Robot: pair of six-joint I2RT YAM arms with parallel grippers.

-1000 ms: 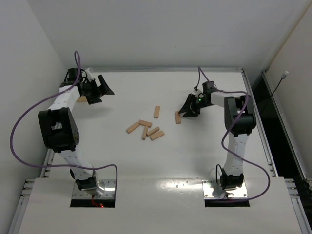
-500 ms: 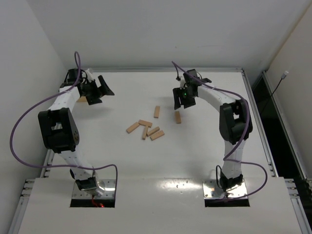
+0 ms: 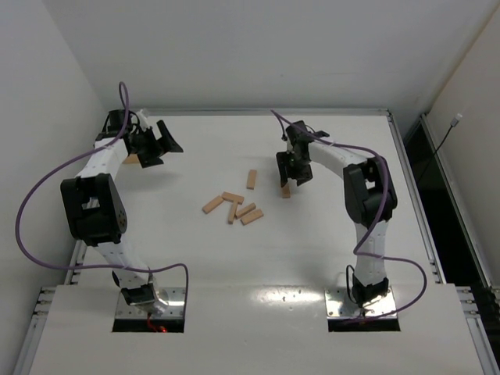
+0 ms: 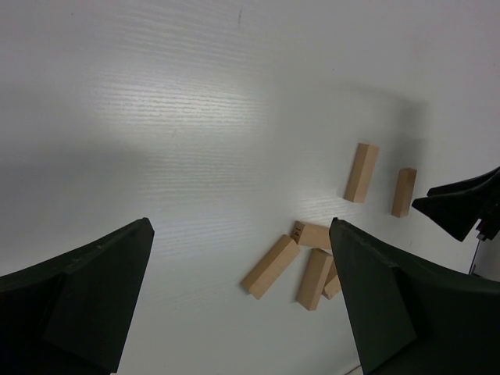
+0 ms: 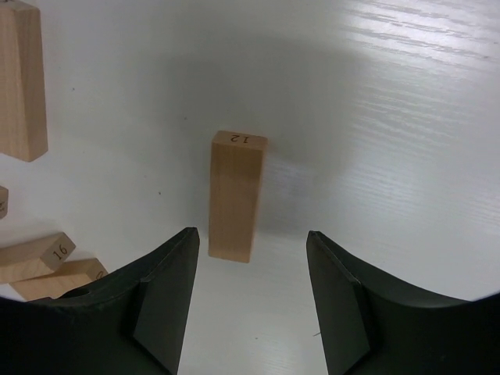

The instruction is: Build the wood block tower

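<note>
White table (image 3: 336, 234) — loose wood blocks (image 3: 231, 205) lie flat mid-surface, perhaps seven, some touching.

The left arm (image 3: 94, 207) and right arm (image 3: 373, 195) are white links joined by bulky black housings, each trailing a looping purple cable (image 3: 18, 223) down to a metal base plate (image 3: 178, 301), and the left gripper (image 4: 240, 226) and right gripper (image 5: 251, 234) carry matte black, wedge-shaped jaws.
</note>
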